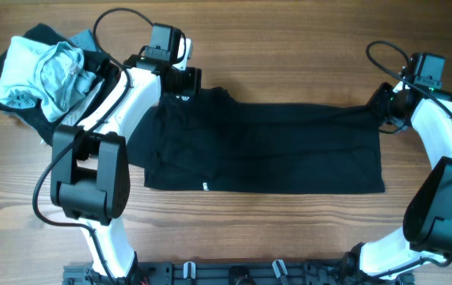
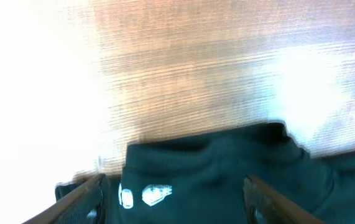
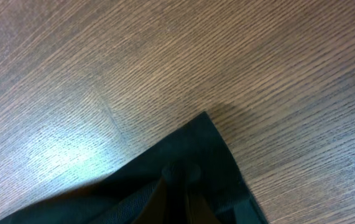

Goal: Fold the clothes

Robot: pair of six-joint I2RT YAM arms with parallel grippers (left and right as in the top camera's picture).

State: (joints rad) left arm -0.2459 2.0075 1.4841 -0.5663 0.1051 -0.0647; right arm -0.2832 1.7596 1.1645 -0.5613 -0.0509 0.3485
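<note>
The black T-shirt [image 1: 265,146] lies flat on the counter [image 1: 289,237]. My left jaws stand spread astride its collar [image 2: 202,149], ready to grip. The right jaws seem pinched on a hem corner [image 3: 205,134], holding it taut.

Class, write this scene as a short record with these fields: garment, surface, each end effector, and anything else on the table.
garment: black T-shirt, laid out across the table, white tag at the collar
surface: wooden table
left end effector: open, over the collar
right end effector: shut on a corner of the T-shirt
other: pile of clothes at the far left of the table
</note>
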